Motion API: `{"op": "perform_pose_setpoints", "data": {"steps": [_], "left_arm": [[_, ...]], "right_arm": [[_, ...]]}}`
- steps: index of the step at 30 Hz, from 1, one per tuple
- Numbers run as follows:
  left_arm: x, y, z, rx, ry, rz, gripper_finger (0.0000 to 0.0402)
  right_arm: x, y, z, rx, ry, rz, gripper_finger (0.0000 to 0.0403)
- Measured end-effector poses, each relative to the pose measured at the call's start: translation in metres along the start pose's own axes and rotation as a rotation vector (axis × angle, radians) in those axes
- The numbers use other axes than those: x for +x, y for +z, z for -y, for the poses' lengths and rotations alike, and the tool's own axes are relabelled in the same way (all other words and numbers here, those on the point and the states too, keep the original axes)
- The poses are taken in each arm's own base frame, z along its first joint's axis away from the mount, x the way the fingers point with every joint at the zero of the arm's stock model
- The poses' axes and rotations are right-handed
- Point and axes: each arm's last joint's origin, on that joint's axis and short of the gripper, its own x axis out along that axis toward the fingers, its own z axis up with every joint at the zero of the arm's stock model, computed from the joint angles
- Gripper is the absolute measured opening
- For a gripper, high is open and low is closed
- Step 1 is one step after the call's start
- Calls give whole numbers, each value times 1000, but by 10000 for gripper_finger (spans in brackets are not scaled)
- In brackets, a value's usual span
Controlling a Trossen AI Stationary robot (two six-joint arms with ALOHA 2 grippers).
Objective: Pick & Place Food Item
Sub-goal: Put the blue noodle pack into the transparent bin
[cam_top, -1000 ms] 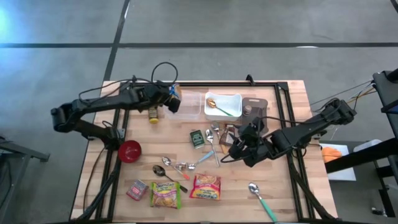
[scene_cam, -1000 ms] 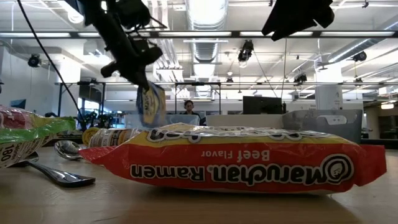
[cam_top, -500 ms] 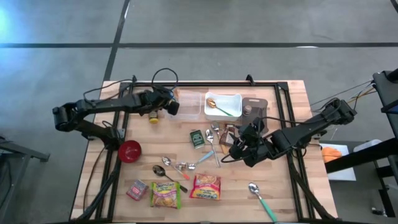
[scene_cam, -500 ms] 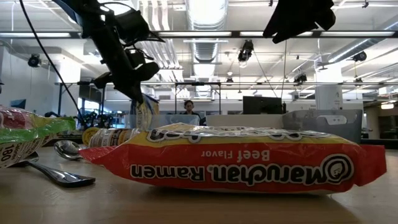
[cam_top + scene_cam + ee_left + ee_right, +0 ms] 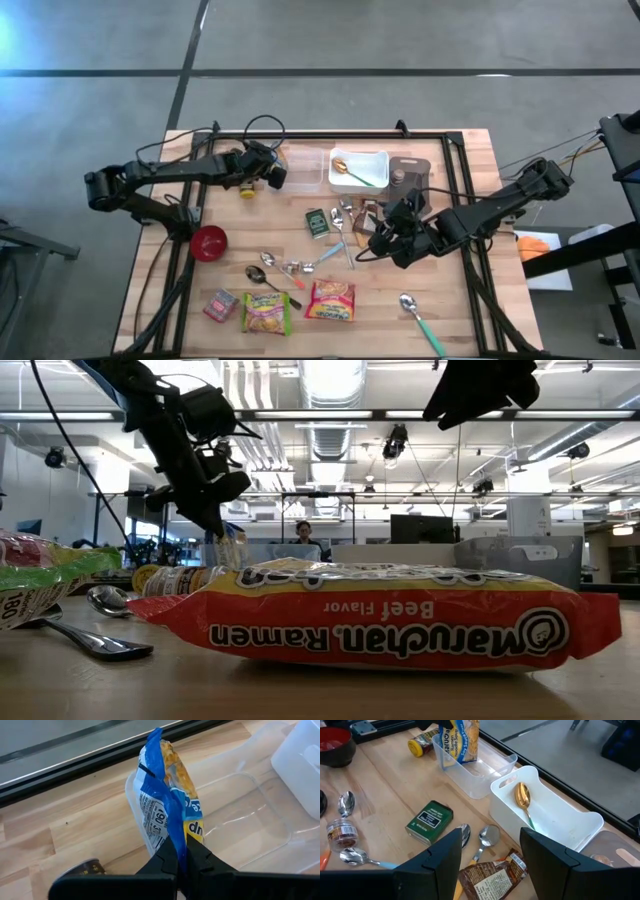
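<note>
Red bowl (image 5: 209, 241): sits near the desk's (image 5: 470, 150) left edge, apart from my work.
Left pincer (image 5: 273, 172): clenched on the upper edge of the blue-and-yellow noodle soup packet (image 5: 167, 802), over the far-left part of the desk.
What just changed: a second ago I held the packet higher; it has since come down, and from table height its bottom now sits at the clear container's (image 5: 472, 767) level.
Packet now: upright, hanging inside the clear container at its left end; I cannot tell whether it touches the floor of it.
Yellow-lidded jar (image 5: 246, 186): lies on its side just beside the clear container, on the desk.
White bin (image 5: 360, 169): right of the clear container, with a gold spoon (image 5: 522, 797) in it.
Meaning for the task: the placing looks nearly done; I judge the next step is to let go and lift clear without tipping the packet out.
Right pincer (image 5: 490, 852): fingers parted and holding nothing, waiting over the right-middle of the desk above a brown packet (image 5: 492, 877).
</note>
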Motion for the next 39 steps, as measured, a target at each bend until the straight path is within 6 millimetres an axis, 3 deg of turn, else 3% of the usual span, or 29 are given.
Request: {"op": "perform_pose_setpoints", "data": {"steps": [7, 19, 30, 39], "left_arm": [[0, 0, 0, 6, -4, -1, 11], [0, -2, 0, 21, -23, -40, 110], [-3, 0, 0, 68, -25, -40, 167], [-16, 13, 1, 131, 4, -86, 213]], "right_arm": [[0, 0, 0, -1, -1, 0, 199], [0, 0, 0, -2, 0, -1, 199], [1, -2, 0, -7, 0, -9, 199], [1, -3, 0, -6, 1, -11, 199]]}}
